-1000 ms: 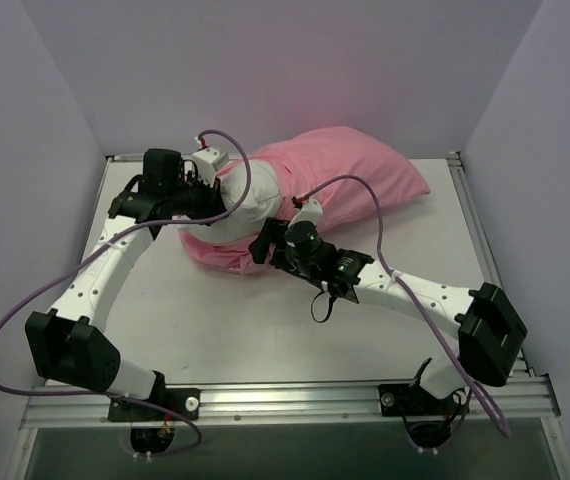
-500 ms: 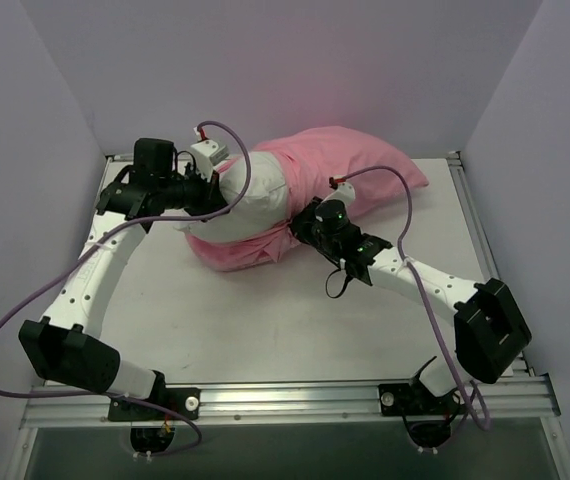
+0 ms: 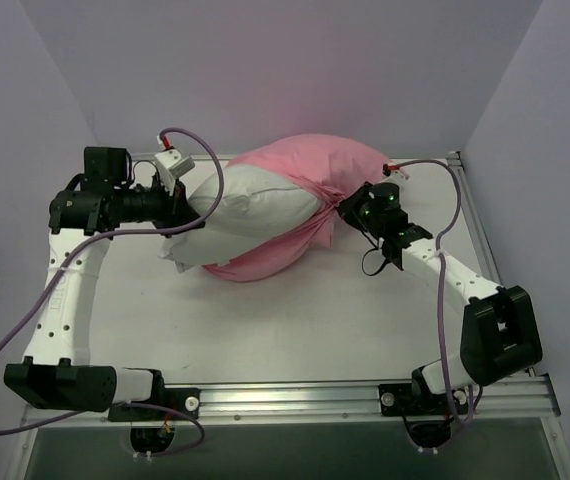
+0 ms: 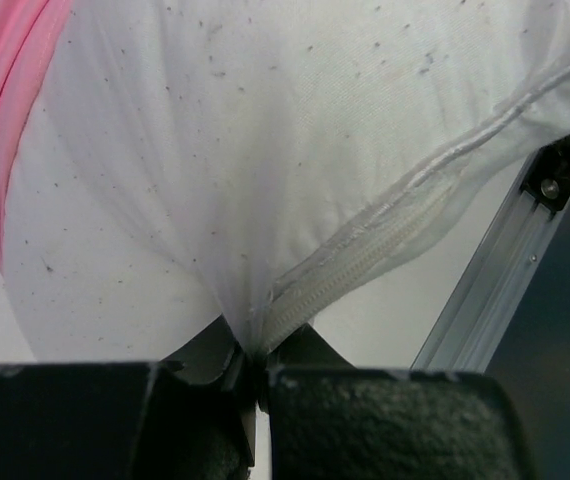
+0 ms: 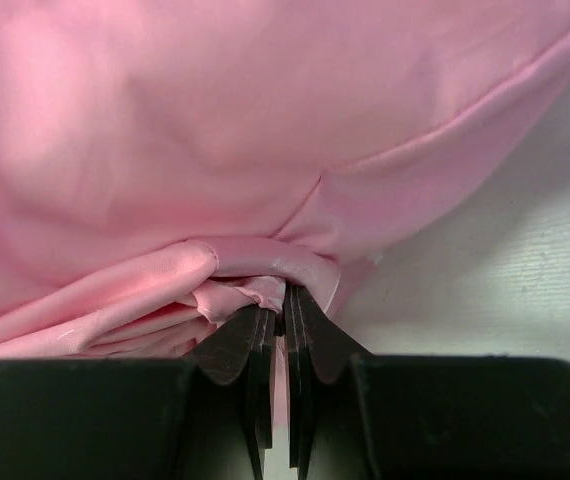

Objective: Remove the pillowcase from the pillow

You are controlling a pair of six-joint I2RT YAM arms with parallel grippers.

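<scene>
The white pillow lies across the middle of the table, its left half bare. The pink pillowcase still covers its right end and runs along underneath. My left gripper is at the pillow's left end, shut on the zippered seam of the pillow; the jaws pinch white cloth. My right gripper is at the right side, shut on a bunched hem of the pillowcase, with folds gathered at the tips. A strip of pink shows at the left of the left wrist view.
Aluminium rails frame the table at the back, right and near edges. Lilac walls close in on three sides. Purple cables loop off both arms. A rail passes just beyond the pillow's corner in the left wrist view.
My right gripper has shut on the pillowcase hem and pulled it right and back. My left arm has drawn the pillow leftward. More white pillow now shows.
</scene>
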